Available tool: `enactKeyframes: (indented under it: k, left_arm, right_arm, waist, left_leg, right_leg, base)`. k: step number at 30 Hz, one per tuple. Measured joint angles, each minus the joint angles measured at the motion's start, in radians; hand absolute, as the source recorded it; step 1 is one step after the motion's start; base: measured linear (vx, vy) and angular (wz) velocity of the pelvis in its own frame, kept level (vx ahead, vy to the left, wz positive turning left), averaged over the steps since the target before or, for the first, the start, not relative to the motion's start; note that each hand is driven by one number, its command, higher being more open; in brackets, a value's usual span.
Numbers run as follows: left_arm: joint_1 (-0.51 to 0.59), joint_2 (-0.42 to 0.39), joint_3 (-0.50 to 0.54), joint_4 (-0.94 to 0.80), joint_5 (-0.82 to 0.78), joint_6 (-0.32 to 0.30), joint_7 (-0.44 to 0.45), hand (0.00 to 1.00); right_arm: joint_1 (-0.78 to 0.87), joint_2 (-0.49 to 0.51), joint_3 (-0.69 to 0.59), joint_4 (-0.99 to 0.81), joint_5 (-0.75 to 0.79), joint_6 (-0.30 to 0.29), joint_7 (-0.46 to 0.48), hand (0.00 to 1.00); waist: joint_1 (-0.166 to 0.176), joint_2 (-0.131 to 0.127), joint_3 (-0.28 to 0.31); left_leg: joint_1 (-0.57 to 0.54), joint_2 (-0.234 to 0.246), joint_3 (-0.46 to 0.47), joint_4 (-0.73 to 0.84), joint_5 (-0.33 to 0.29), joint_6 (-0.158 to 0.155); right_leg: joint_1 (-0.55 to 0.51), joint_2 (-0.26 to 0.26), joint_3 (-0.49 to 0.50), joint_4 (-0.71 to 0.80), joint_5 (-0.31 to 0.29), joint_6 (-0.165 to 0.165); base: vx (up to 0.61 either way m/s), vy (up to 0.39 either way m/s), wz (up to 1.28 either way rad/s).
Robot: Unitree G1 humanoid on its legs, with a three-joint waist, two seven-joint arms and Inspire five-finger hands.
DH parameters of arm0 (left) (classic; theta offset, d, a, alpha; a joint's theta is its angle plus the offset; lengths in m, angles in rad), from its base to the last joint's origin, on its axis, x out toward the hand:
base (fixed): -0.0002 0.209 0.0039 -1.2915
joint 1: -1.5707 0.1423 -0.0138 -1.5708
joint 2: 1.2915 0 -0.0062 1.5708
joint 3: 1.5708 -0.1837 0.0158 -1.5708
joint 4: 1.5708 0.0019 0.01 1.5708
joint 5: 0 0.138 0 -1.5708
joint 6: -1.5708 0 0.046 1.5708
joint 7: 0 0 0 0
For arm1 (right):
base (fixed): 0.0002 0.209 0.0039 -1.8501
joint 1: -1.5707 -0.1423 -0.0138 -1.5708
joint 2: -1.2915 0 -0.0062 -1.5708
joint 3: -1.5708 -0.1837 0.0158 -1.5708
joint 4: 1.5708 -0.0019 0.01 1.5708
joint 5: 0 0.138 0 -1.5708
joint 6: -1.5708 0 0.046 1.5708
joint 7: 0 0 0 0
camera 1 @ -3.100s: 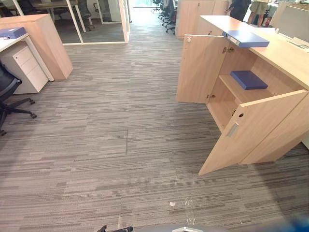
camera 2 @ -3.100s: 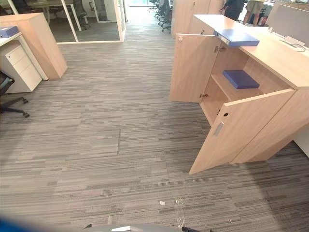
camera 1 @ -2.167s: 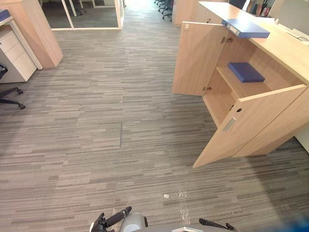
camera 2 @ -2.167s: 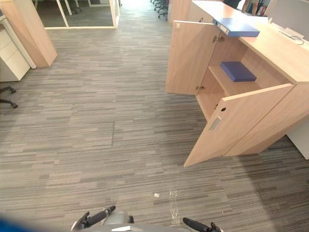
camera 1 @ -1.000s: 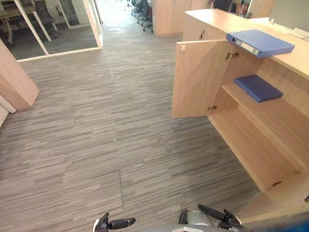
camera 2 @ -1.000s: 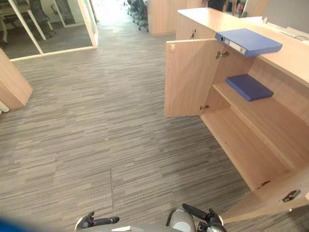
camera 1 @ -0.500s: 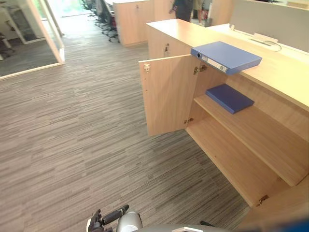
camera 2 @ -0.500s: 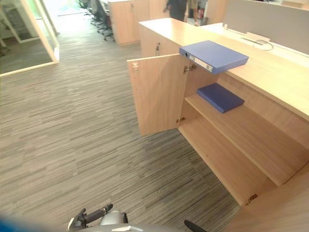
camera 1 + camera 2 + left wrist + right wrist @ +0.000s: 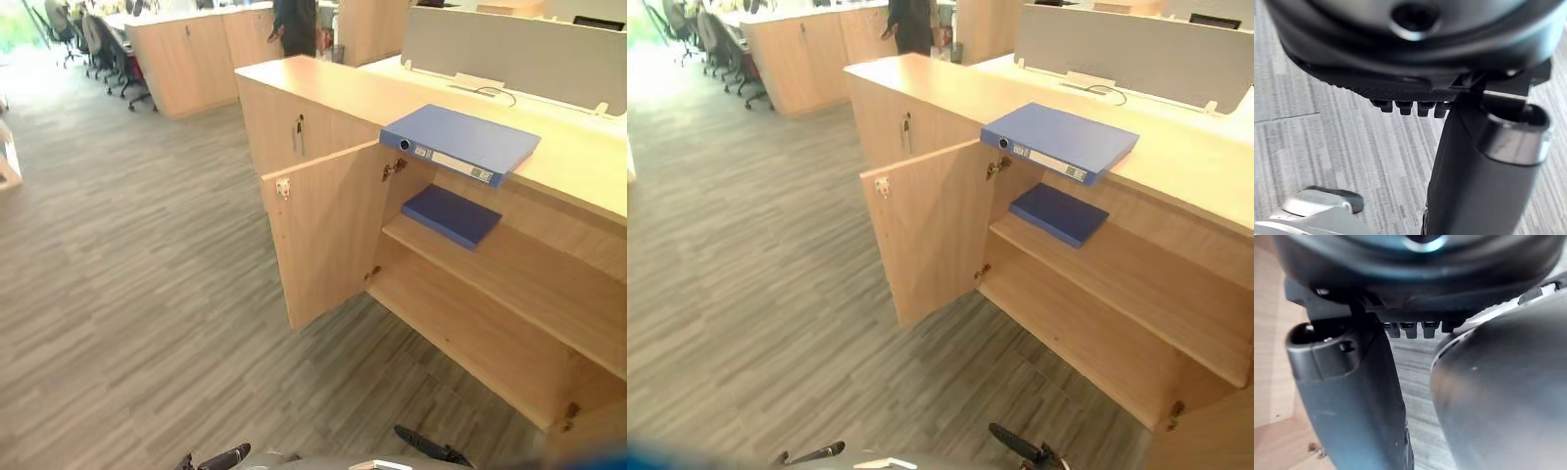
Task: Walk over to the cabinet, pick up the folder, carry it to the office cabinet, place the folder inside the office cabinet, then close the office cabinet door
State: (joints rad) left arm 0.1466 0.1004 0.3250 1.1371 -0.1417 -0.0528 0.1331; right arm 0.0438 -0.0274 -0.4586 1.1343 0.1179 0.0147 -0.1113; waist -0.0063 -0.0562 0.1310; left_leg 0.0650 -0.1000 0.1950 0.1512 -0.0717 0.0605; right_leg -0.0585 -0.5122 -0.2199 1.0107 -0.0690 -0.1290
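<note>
Grey striped carpet (image 9: 127, 294) runs back through an open office, with office chairs (image 9: 106, 51) and a person (image 9: 294, 23) standing far off. Close on my right is the wooden cabinet (image 9: 294, 122), its left door (image 9: 328, 235) swung wide open, so I see the shelf (image 9: 509, 274) and the floor of the compartment below it. The blue folder (image 9: 460, 142) lies flat on the tabletop (image 9: 343, 88) at its front edge – its labelled spine juts out over the open compartment. A second blue folder (image 9: 449, 215) lies flat at the left end of the shelf, near the door hinge. A grey partition (image 9: 490, 49) stands along the tabletop's far edge. Low in my view, the left robot hand (image 9: 223, 457) and the right robot hand (image 9: 429, 449) hang over the carpet, well apart from the folder – fingers straight, holding nothing.
</note>
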Motion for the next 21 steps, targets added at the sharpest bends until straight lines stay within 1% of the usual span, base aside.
enactKeyframes:
  k: [1,2,3,4,5,6,7,8,9,10,11,12,13,14,15,16,17,18,19,20,21]
  left_arm:
    - [0.006,-0.005,-0.007,0.006,0.019,0.001,0.001,1.00]
    - [0.011,-0.009,-0.014,0.006,0.026,0.001,0.000,1.00]
    - [0.019,-0.012,-0.042,-0.001,0.036,-0.002,-0.002,1.00]
    - [0.018,-0.021,-0.044,-0.002,0.036,0.000,-0.003,1.00]
    - [0.011,-0.025,-0.044,0.000,0.037,0.001,-0.002,1.00]
    - [-0.008,-0.027,-0.044,0.003,0.037,0.002,-0.002,1.00]
    - [-0.014,-0.026,-0.044,0.003,0.036,0.002,-0.002,1.00]
    - [-0.014,-0.016,-0.043,0.002,0.036,0.001,-0.002,1.00]
    - [-0.012,-0.001,-0.040,-0.001,0.037,0.001,-0.001,1.00]
    - [-0.014,0.004,-0.039,-0.003,0.037,0.001,0.001,1.00]
    - [-0.015,-0.007,-0.038,-0.008,0.041,0.000,0.000,1.00]
    - [-0.015,-0.023,-0.033,-0.024,0.056,-0.005,-0.004,1.00]
    - [-0.014,-0.027,-0.030,-0.029,0.065,-0.004,-0.008,1.00]
    - [-0.014,-0.035,-0.022,-0.032,0.074,-0.003,-0.010,1.00]
    - [-0.013,-0.041,-0.021,-0.034,0.075,-0.002,-0.011,1.00]
    - [-0.012,-0.043,-0.021,-0.035,0.075,-0.002,-0.012,1.00]
    - [-0.011,-0.044,-0.019,-0.034,0.075,-0.001,-0.012,1.00]
    - [-0.007,-0.045,-0.009,-0.034,0.075,-0.001,-0.014,1.00]
    - [-0.006,-0.046,0.003,-0.035,0.074,0.000,-0.015,1.00]
    - [-0.004,-0.044,0.014,-0.037,0.074,0.000,-0.016,1.00]
    - [0.004,-0.038,0.021,-0.058,0.074,0.001,-0.016,1.00]
  right_arm:
    - [-0.009,-0.010,0.006,-0.002,0.000,-0.001,0.001,1.00]
    - [-0.008,-0.010,0.006,-0.002,0.000,-0.003,0.000,1.00]
    - [-0.007,-0.016,0.007,-0.001,-0.001,-0.002,-0.002,1.00]
    - [-0.027,-0.022,0.003,-0.001,0.000,-0.003,-0.002,1.00]
    - [-0.039,-0.020,0.002,-0.004,0.001,-0.003,-0.002,1.00]
    - [-0.053,-0.009,0.000,-0.015,0.002,-0.004,-0.004,1.00]
    - [-0.053,-0.006,0.001,-0.023,0.002,-0.004,-0.004,1.00]
    - [-0.048,0.005,0.003,-0.031,0.002,-0.004,-0.008,1.00]
    - [-0.041,0.017,0.009,-0.035,0.002,-0.004,-0.013,1.00]
    - [-0.027,0.021,0.009,-0.039,0.005,-0.003,-0.014,1.00]
    - [-0.003,0.014,0.009,-0.044,0.001,-0.005,-0.015,1.00]
    - [0.011,0.010,0.009,-0.060,0.001,-0.006,-0.021,1.00]
    - [0.012,0.008,0.009,-0.062,0.001,-0.005,-0.021,1.00]
    - [0.017,0.002,0.008,-0.062,0.001,-0.002,-0.021,1.00]
    - [0.022,-0.003,0.007,-0.062,0.001,0.001,-0.021,1.00]
    - [0.025,-0.005,0.007,-0.061,0.001,0.003,-0.021,1.00]
    - [0.031,-0.005,0.007,-0.060,0.001,0.003,-0.021,1.00]
    - [0.040,-0.003,0.006,-0.058,0.002,0.004,-0.020,1.00]
    - [0.046,0.001,0.004,-0.058,0.002,0.004,-0.020,1.00]
    - [0.052,0.008,-0.001,-0.058,0.002,0.004,-0.020,1.00]
    - [0.063,0.020,0.000,-0.059,0.005,0.003,-0.021,1.00]
  waist:
    - [-0.007,0.018,0.007]
    - [-0.013,0.023,0.008]
    - [-0.015,0.040,0.002]
    - [-0.015,0.065,0.014]
    - [-0.017,0.066,0.026]
    - [-0.017,0.076,0.054]
    - [-0.017,0.072,0.063]
    - [-0.015,0.060,0.073]
    - [-0.012,0.025,0.072]
    - [-0.012,0.009,0.072]
    - [-0.010,0.018,0.059]
    - [-0.010,0.034,0.051]
    - [-0.010,0.039,0.050]
    - [-0.014,0.051,0.043]
    - [-0.014,0.059,0.038]
    - [-0.012,0.063,0.033]
    - [-0.012,0.071,0.028]
    - [-0.012,0.071,0.026]
    - [-0.013,0.071,0.026]
    - [-0.013,0.064,0.022]
    - [-0.012,0.058,0.015]
  left_leg:
    - [0.045,0.001,0.018,-0.030,-0.003,0.003]
    - [0.064,0.004,0.021,-0.048,-0.003,0.003]
    - [0.088,0.017,0.043,-0.073,-0.002,0.003]
    - [0.095,0.044,0.068,-0.086,-0.002,0.002]
    - [0.096,0.061,0.074,-0.088,-0.004,-0.002]
    - [0.103,0.095,0.092,-0.094,-0.013,-0.013]
    - [0.109,0.105,0.101,-0.098,-0.015,-0.020]
    - [0.127,0.117,0.126,-0.103,-0.028,-0.044]
    - [0.152,0.114,0.146,-0.106,-0.036,-0.066]
    - [0.170,0.113,0.148,-0.106,-0.045,-0.084]
    - [0.186,0.137,0.142,-0.116,-0.050,-0.101]
    - [0.191,0.162,0.148,-0.118,-0.047,-0.128]
    - [0.192,0.175,0.153,-0.122,-0.042,-0.139]
    - [0.194,0.201,0.161,-0.134,-0.039,-0.160]
    - [0.201,0.230,0.178,-0.143,-0.036,-0.175]
    - [0.205,0.243,0.187,-0.148,-0.036,-0.182]
    - [0.217,0.269,0.202,-0.149,-0.038,-0.190]
    - [0.228,0.299,0.209,-0.130,-0.046,-0.203]
    - [0.227,0.316,0.209,-0.102,-0.054,-0.213]
    - [0.218,0.342,0.209,-0.039,-0.070,-0.224]
    - [0.155,0.393,0.204,0.169,-0.109,-0.204]
  right_leg:
    - [-0.020,0.009,-0.072,-0.004,-0.011,-0.005]
    - [-0.015,0.016,-0.085,-0.016,-0.014,0.016]
    - [0.004,0.038,-0.098,-0.067,-0.043,0.085]
    - [0.008,0.069,-0.123,-0.126,-0.150,0.158]
    - [0.008,0.094,-0.139,-0.163,-0.191,0.180]
    - [-0.001,0.140,-0.179,-0.244,-0.233,0.206]
    - [-0.010,0.153,-0.199,-0.282,-0.236,0.209]
    - [-0.026,0.164,-0.237,-0.360,-0.228,0.210]
    - [-0.028,0.160,-0.260,-0.448,-0.190,0.197]
    - [-0.022,0.162,-0.261,-0.450,-0.161,0.159]
    - [-0.003,0.197,-0.275,-0.472,-0.172,0.157]
    - [-0.002,0.235,-0.276,-0.491,-0.183,0.153]
    - [-0.002,0.252,-0.277,-0.500,-0.186,0.147]
    - [0.001,0.291,-0.278,-0.524,-0.189,0.141]
    - [0.010,0.332,-0.278,-0.556,-0.186,0.135]
    - [0.014,0.353,-0.275,-0.575,-0.182,0.130]
    - [0.034,0.394,-0.271,-0.614,-0.175,0.119]
    - [0.066,0.435,-0.266,-0.664,-0.165,0.112]
    - [0.087,0.454,-0.265,-0.693,-0.157,0.110]
    - [0.120,0.480,-0.257,-0.740,-0.142,0.105]
    - [0.167,0.517,-0.231,-0.811,-0.119,0.095]
  base:
    - [0.13,0.173,-0.48]
    - [0.14,0.113,-0.53]
    - [0.16,0.089,-0.72]
    - [0.15,0.026,-0.84]
    - [0.11,-0.039,-0.85]
    - [0.08,-0.070,-0.58]
    - [0.07,-0.120,-0.63]
    - [0.09,-0.171,-0.55]
    - [0.09,-0.197,-0.46]
    - [0.13,-0.226,-0.30]
    - [0.21,-0.256,-0.22]
    - [0.20,-0.206,-0.23]
    - [0.21,-0.230,-0.26]
    - [0.15,-0.174,-0.27]
    - [0.18,-0.202,-0.30]
    - [0.19,-0.159,-0.36]
    - [0.22,-0.172,-0.38]
    - [0.24,-0.189,-0.32]
    - [0.26,-0.214,-0.29]
    - [0.28,-0.227,-0.45]
    - [0.31,-0.246,-0.66]
